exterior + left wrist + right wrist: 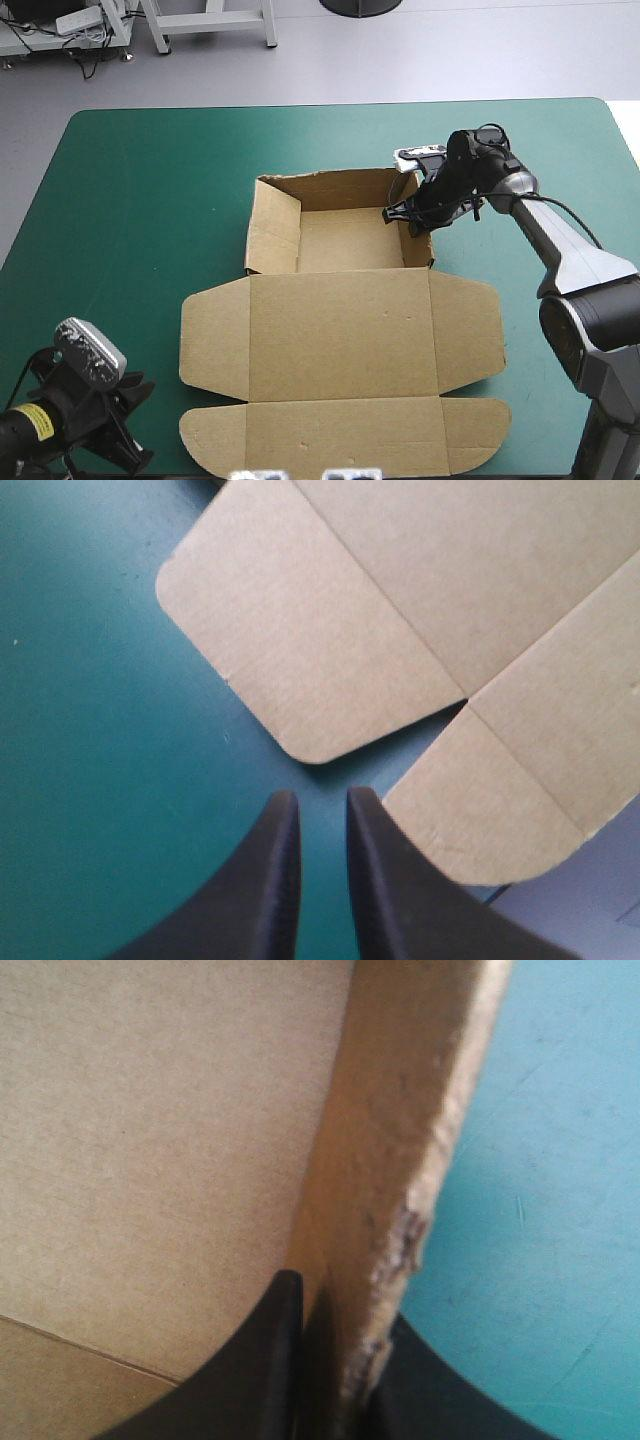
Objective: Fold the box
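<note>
Nearest, at the cover's (140, 200) seven o'clock, the left gripper (315, 800) hangs over bare teal-green, its black fingers (260, 880) almost together, only a slim gap between them and nothing in it. Just ahead of it lie two rounded flaps (300, 650) of the brown box (340, 300), which sits at the cover's centre: lid (340, 335) flat and spread toward six o'clock, tray (350, 240) with raised walls toward twelve. Near the middle of the tray's right side, about two o'clock, the right gripper (408, 216) is clamped on the right wall (400, 1160), one finger inside, one outside
</note>
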